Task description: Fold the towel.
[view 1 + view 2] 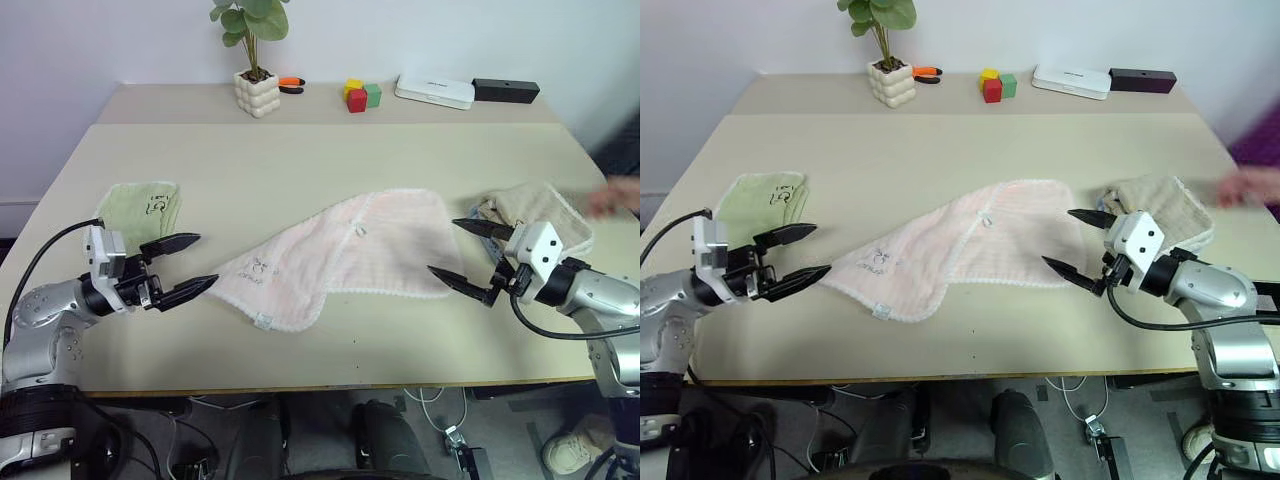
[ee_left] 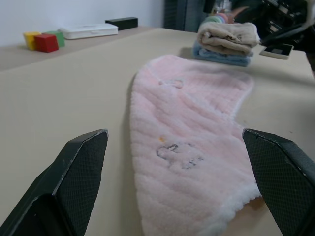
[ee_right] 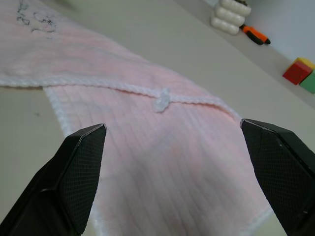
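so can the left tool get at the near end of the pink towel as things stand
Probably yes: the left tool is open beside the pink towel, its near end just ahead of the fingers, with only bare table between them.

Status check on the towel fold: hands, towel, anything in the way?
Left hand open, right hand open, both empty, one at each end of the pink towel. Towel loosely folded, lying skewed. Green towel and beige towel close by.

Pale pink towel (image 1: 340, 255) — white scalloped edge
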Tool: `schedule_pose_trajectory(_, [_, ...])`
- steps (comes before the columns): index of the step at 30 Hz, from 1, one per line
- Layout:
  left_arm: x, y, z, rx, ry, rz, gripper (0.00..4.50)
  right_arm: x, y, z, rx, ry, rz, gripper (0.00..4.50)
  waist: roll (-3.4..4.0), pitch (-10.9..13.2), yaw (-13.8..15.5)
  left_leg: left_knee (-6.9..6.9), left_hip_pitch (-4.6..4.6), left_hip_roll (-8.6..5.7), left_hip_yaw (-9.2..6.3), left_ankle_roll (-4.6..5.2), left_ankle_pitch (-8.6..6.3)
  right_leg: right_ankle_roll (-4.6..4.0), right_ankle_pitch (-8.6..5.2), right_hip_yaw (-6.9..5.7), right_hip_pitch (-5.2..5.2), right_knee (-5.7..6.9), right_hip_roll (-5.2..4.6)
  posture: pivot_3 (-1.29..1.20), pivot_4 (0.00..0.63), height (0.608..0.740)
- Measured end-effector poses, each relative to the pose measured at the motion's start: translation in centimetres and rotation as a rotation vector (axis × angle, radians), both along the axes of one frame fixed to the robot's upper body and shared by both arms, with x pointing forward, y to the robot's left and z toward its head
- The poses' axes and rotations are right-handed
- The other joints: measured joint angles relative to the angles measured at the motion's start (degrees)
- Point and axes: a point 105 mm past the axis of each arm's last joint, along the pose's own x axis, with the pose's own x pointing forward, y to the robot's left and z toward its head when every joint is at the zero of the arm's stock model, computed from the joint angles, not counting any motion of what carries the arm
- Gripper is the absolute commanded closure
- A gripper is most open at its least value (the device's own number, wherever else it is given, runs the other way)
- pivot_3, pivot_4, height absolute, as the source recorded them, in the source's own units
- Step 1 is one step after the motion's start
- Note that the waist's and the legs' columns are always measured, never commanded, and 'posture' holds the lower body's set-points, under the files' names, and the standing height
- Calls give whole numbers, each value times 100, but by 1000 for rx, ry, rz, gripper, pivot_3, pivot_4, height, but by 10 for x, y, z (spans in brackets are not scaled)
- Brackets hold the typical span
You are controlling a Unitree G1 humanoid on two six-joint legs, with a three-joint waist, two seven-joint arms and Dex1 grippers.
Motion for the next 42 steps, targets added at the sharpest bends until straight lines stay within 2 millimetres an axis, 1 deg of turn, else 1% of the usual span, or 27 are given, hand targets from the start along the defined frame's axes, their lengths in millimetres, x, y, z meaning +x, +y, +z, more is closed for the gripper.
schedule_pose_trajectory(2, [-2,-1,-1,3,1,-1,0,1,1,2,0,-8,4,46,0,0,-1,0,0,0,0,0,0,0,0,0,0,0,0,0,150,735])
schedule_pose_trajectory(7, [-14,-22,1,20,20,-94,0,7,5,9,0,-32,16,46,0,0,11,1,0,0,-2,0,0,0,0,0,2,1,0,0,150,735])
schedule_pose_trajectory(12, [-27,-54,5,72,25,-272,0,9,15,-2,39,-11,20,46,0,0,9,1,0,-1,-1,0,0,0,0,0,2,1,0,0,150,735])
schedule_pose_trajectory(18, [-35,-78,-9,191,70,-441,0,15,24,-4,71,-50,14,46,1,0,-2,1,1,-1,1,0,0,0,0,1,1,0,1,0,150,735])
schedule_pose_trajectory(21, [-37,-81,-20,256,101,-470,0,16,31,-7,99,-57,11,46,3,1,-1,-1,0,0,0,0,0,0,0,1,-1,1,3,0,150,735])
schedule_pose_trajectory(24, [-26,-79,-29,319,105,-421,0,16,38,-7,110,-70,8,46,2,1,18,2,0,-1,0,0,0,-1,0,1,0,1,2,0,150,735])
schedule_pose_trajectory(26, [-18,-81,-31,336,81,-391,0,15,43,-5,134,-90,0,46,2,1,20,2,0,-2,0,0,0,-1,0,1,1,0,1,0,150,735])
schedule_pose_trajectory(30, [-17,-93,-37,344,69,-398,0,18,49,1,184,-127,-32,46,2,0,4,1,0,-1,0,0,0,0,0,1,0,2,3,0,150,735])
schedule_pose_trajectory(33, [-17,-93,-38,344,69,-403,0,18,65,4,207,-148,-18,46,3,0,-11,0,0,0,-1,0,0,0,0,1,-3,4,4,0,150,735])
schedule_pose_trajectory(35, [-17,-93,-38,350,56,-413,0,18,73,7,220,-160,-13,46,4,1,-5,0,0,0,0,0,0,0,0,1,-3,4,4,0,150,735])
schedule_pose_trajectory(37, [-15,-93,-39,368,48,-417,0,17,75,11,227,-174,-14,46,3,0,28,1,-1,-2,0,0,0,0,0,1,0,2,1,0,150,735])
schedule_pose_trajectory(39, [-13,-95,-46,415,42,-427,0,15,75,15,231,-187,-21,46,3,0,66,5,-1,-3,0,0,0,-1,0,1,2,2,1,0,150,735])
schedule_pose_trajectory(42, [-10,-96,-62,525,0,-441,0,14,75,18,234,-196,-32,46,3,0,93,5,0,-3,1,0,0,-1,0,1,1,2,1,0,150,735])
